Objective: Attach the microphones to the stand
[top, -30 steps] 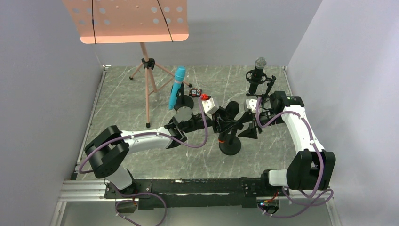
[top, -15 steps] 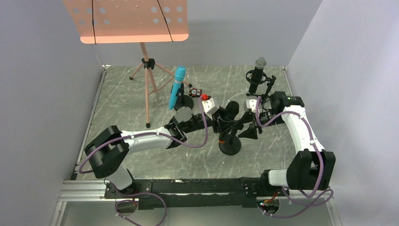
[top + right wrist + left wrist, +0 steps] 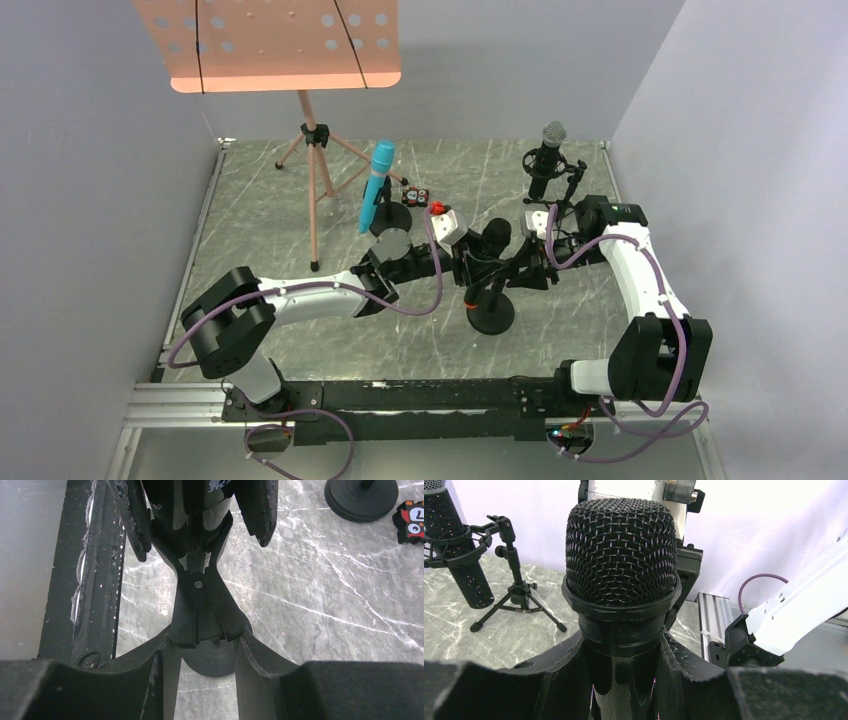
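Note:
A black microphone with a black mesh head (image 3: 620,550) (image 3: 493,237) stands upright, and my left gripper (image 3: 624,672) (image 3: 476,262) is shut on its body just below the head. An orange end (image 3: 471,294) shows low down beside the stand post. Under it stands the round-based stand (image 3: 491,316). Its spring clip (image 3: 202,607) sits between the fingers of my right gripper (image 3: 204,652) (image 3: 522,272), which press on the clip's two tails. The microphone's body (image 3: 200,500) sits at the clip's mouth. The blue microphone (image 3: 377,187) and the silver-headed one (image 3: 547,155) (image 3: 454,555) sit in their own stands.
An orange music stand (image 3: 270,40) on a thin tripod (image 3: 312,180) rises at the back left. Small red and black pieces (image 3: 420,198) (image 3: 412,522) lie near the blue microphone's round base (image 3: 361,497). A small black tripod (image 3: 516,590) stands beside the silver-headed microphone.
My right gripper has closed in on the clip's tails. The left gripper and its microphone have barely moved.

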Controlling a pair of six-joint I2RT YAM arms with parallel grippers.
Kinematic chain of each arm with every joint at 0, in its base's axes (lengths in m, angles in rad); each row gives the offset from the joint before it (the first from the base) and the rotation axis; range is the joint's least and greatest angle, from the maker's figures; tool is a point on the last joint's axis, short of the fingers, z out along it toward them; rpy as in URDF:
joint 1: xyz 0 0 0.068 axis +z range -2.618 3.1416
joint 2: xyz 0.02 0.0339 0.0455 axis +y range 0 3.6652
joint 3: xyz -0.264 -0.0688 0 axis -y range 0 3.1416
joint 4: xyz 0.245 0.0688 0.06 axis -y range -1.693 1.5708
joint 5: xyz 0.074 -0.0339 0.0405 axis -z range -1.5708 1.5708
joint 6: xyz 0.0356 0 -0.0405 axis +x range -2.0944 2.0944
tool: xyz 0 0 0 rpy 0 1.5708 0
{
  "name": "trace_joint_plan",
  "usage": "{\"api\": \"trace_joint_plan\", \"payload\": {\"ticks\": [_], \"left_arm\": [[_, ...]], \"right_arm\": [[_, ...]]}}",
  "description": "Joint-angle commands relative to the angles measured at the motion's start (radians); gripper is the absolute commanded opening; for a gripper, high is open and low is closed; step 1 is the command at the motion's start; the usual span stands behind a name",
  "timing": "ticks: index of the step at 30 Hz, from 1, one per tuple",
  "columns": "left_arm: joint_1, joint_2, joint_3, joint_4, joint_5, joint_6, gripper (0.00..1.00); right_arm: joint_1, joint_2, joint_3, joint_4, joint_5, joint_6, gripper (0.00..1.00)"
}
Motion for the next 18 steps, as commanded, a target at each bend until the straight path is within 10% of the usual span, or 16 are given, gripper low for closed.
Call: {"api": "trace_joint_plan", "payload": {"ticks": [1, 9, 14, 18], "left_arm": [[0.0, 0.019, 0.004, 0.088, 0.0, -0.034, 0.0], [-0.001, 0.017, -0.044, 0.153, -0.012, -0.059, 0.0], [-0.001, 0.028, -0.037, 0.16, -0.011, -0.063, 0.0], [0.0, 0.029, -0.027, 0.148, -0.008, -0.055, 0.0]], "right_arm": [[0.005, -0.009, 0.02, -0.034, -0.036, -0.021, 0.15], [0.005, 0.022, 0.032, -0.062, -0.029, -0.034, 0.17], [0.003, 0.025, 0.024, -0.08, -0.026, -0.061, 0.65], [0.0, 0.006, 0.031, -0.047, -0.006, -0.024, 0.81]]}}
